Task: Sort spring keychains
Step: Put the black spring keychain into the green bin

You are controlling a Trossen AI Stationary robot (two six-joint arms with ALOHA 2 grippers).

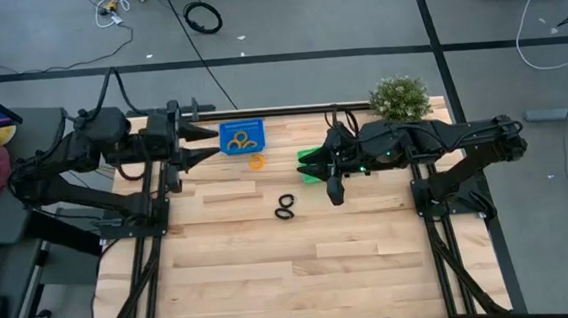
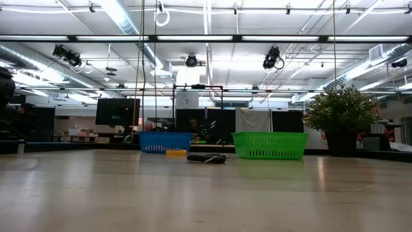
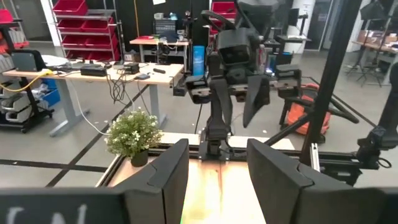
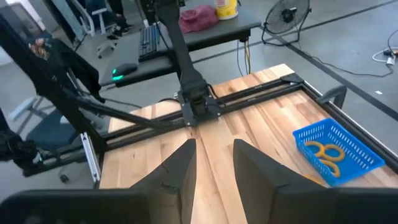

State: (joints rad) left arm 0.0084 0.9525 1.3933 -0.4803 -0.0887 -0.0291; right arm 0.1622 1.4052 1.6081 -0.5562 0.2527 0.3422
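- High view: my left gripper [image 1: 206, 144] hangs over the back of the bench [image 1: 272, 270], its tips just beside the blue basket [image 1: 241, 136]. Orange spring keychains [image 1: 243, 139] lie inside that basket; one more orange keychain [image 1: 256, 162] lies on the wood just in front of it. A pair of black spring keychains [image 1: 285, 208] lies near the middle of the bench, apart from both baskets. My right gripper [image 1: 335, 187] reaches left over the green basket [image 1: 310, 164], which my arm partly covers. A potted plant [image 1: 399, 98] stands at the back right corner.
- Low view: the blue basket [image 2: 165, 142] stands left and the green basket [image 2: 270, 145] right, with the plant [image 2: 342, 119] beyond it. The black keychains [image 2: 206, 158] lie between the baskets, nearer the camera; the orange keychain [image 2: 176, 153] lies by the blue basket's foot. (Neither of my grippers appears here.)
- Left wrist view: my left gripper [image 3: 219, 180] stands open, a clear gap between its two fingers [image 3: 165, 177] and nothing held. My right arm faces it farther off; the plant [image 3: 133, 135] stands to one side.
- Right wrist view: my right gripper [image 4: 214, 165] stands partly open, a narrower gap between its fingers [image 4: 181, 168], holding nothing. The blue basket [image 4: 339, 149] shows with orange keychains [image 4: 328, 154] inside.
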